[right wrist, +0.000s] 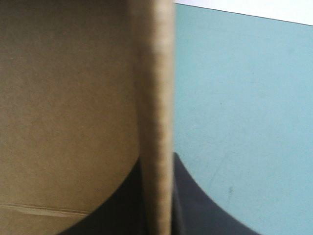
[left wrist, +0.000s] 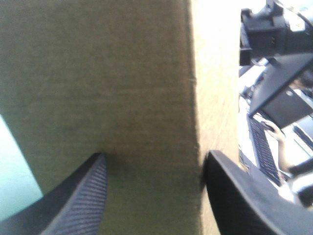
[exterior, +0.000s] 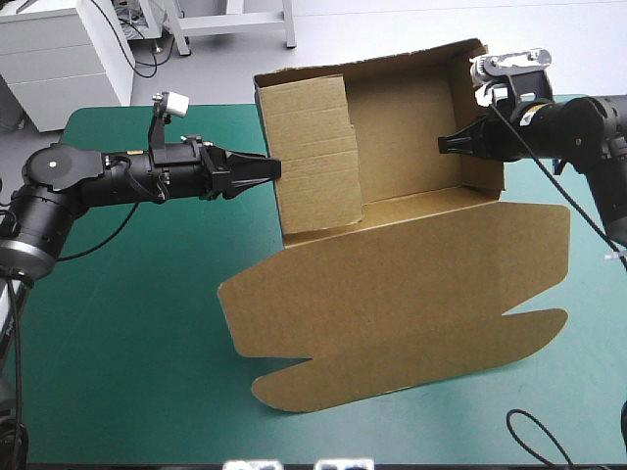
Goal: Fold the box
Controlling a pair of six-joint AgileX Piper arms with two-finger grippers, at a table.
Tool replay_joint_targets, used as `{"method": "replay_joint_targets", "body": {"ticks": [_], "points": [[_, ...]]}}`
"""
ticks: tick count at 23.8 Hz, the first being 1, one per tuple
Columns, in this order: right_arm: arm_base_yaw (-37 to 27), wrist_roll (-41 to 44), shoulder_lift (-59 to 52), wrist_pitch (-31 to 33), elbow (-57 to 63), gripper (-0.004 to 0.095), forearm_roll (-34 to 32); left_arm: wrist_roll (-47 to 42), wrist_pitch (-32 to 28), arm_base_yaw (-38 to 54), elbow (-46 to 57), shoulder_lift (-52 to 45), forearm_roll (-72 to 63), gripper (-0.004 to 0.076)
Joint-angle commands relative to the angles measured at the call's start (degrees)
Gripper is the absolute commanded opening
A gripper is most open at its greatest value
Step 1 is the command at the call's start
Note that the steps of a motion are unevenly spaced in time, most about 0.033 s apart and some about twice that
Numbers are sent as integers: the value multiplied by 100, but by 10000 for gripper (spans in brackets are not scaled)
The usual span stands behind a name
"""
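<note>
- The box (exterior: 402,284) is held up over the far half of the table, a little right of the middle. It is an open tray of brown board with raised walls, and nothing lies in it.
- Its lid (exterior: 392,323) hangs down from the tray's near edge toward the near side. The lid's cut flaps point left and right.
- The left wall (exterior: 309,157) is a broad, creased panel and stands up at the tray's left side. The right wall (exterior: 480,117) stands upright opposite it.
- The left gripper (exterior: 272,167) comes in level from the left, with its tips at the left wall's outer edge.
- In its own wrist view the left gripper (left wrist: 155,156) has its black fingers (left wrist: 88,196) well apart, a stretch of the box (left wrist: 122,88) filling the gap between them. One tip sits just beside a corner of the board (whether either finger presses on it cannot be told).
- The right gripper (exterior: 446,144) reaches in from the right and is clamped on the right wall, one finger inside the tray and one outside.
- Its wrist view shows this gripper (right wrist: 157,164) nearly closed. The box's board (right wrist: 63,98) runs edge-on between the two fingers.
- The teal-green cover (exterior: 118,323) lies bare around the box and also shows beyond the clamped wall (right wrist: 244,98).
</note>
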Motion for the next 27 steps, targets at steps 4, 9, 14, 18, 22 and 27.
{"method": "replay_joint_targets", "body": {"ticks": [4,9,14,18,22,27], "points": [[216,521,29,-738,-188,-15,58,-570,-791,-49,-329,-210,666,430],[837,1045,394,-1291,-188,-15,-374,-1655,-1461,-681,-770,-210,2518,430],[983,1300,487,-1471,-188,-15,-618,-3252,-1917,-1032,-940,-210,4454,430],[983,1302,487,-1566,-188,-15,-413,-4017,-2289,-1277,-940,-210,5268,429],[983,1278,487,-1566,-188,-15,-253,-4919,-2535,-1713,-950,-210,6449,428],[983,1009,487,-1555,-188,-15,302,-5957,-2459,-2179,-970,-110,8015,395]]}}
